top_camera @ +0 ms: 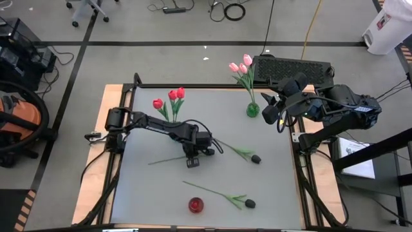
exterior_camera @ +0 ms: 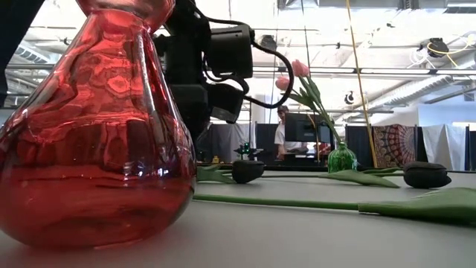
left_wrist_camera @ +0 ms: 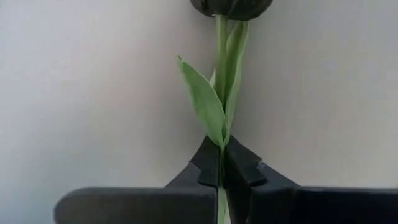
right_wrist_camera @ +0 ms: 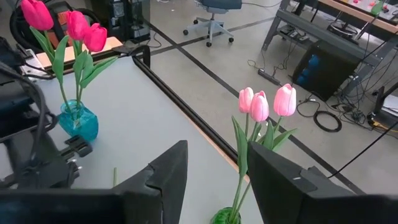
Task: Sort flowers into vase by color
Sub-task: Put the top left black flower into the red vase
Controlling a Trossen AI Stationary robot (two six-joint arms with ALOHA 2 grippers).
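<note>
The left gripper (top_camera: 193, 161) pinches a black tulip's stem (left_wrist_camera: 221, 162) lying flat on the desk (top_camera: 270, 187), its bud (left_wrist_camera: 231, 6) straight ahead along the stem's axis.

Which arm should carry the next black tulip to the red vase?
Left. The left gripper is shut on a black tulip stem mid-table, a short way from the red vase. The right gripper hangs open by the pink tulips at the far edge.
</note>
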